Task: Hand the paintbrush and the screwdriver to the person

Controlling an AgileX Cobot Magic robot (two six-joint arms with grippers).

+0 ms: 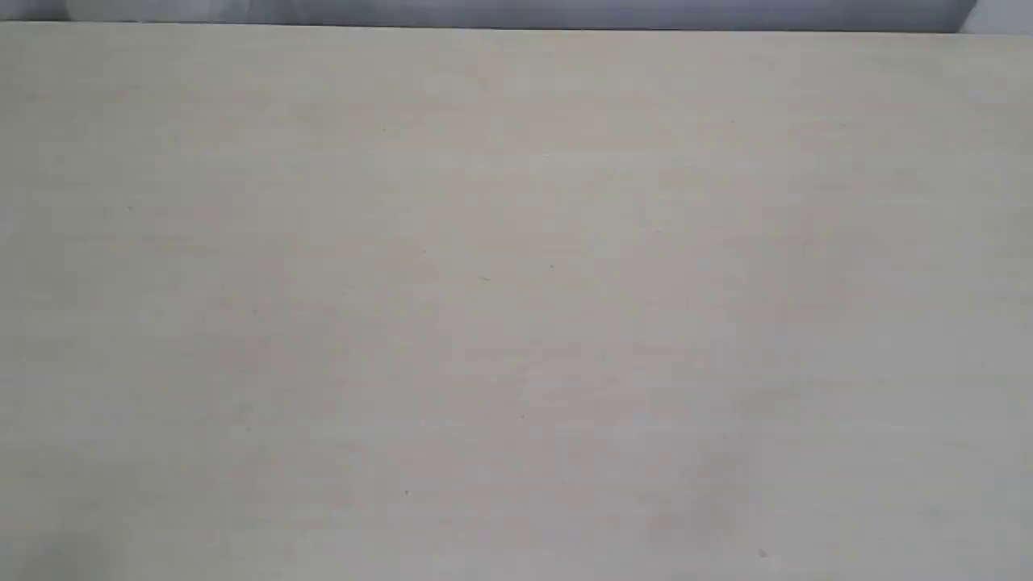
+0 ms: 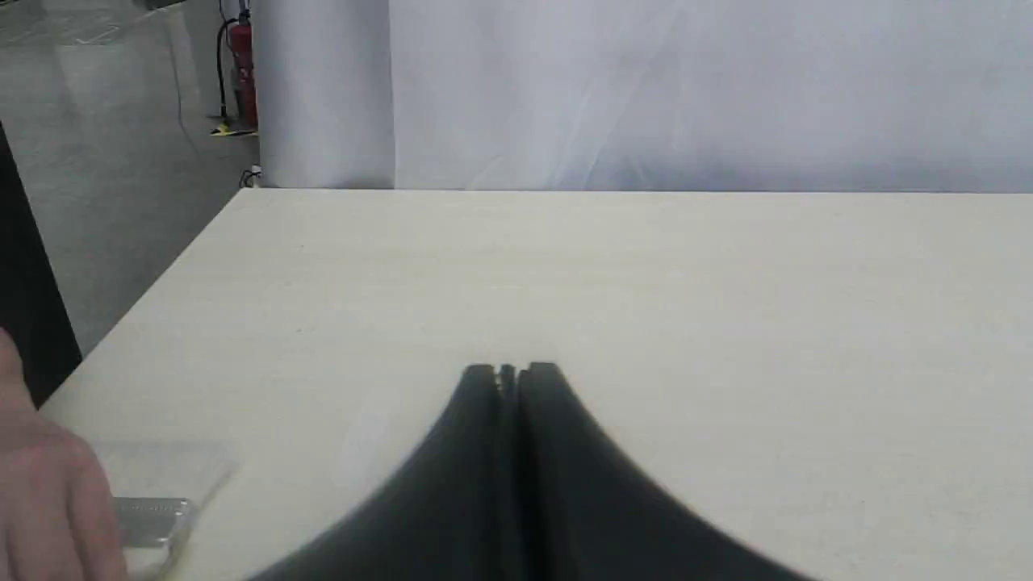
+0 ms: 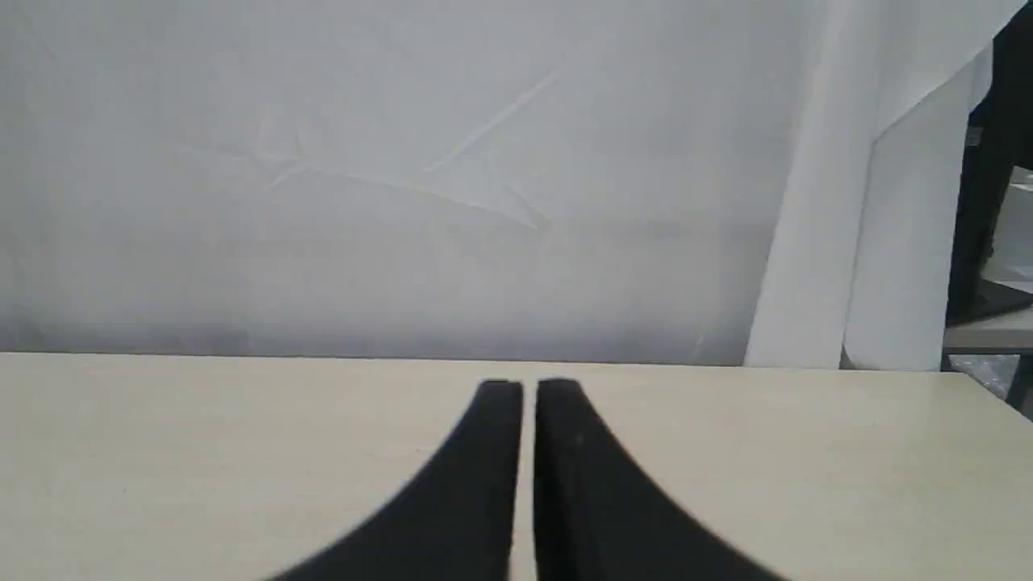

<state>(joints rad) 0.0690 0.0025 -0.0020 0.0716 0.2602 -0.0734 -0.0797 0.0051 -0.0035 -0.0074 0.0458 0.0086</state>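
Observation:
In the left wrist view a bare hand, the person (image 2: 40, 500), reaches in over the table's near corner. It rests on the paintbrush (image 2: 153, 520), whose silver ferrule and blurred pale bristles show; the handle is hidden under the hand. My left gripper (image 2: 510, 373) hovers above the table, shut, with nothing held, away from the brush. In the right wrist view my right gripper (image 3: 529, 387) is shut too, with only a thin slit between its fingers. The screwdriver is out of view. The exterior view shows neither gripper.
The pale wooden table (image 1: 516, 307) fills the exterior view, with its far edge along the top. A white curtain (image 2: 686, 89) hangs behind the table. A red fire extinguisher (image 2: 242, 73) stands on the floor beyond the table's corner.

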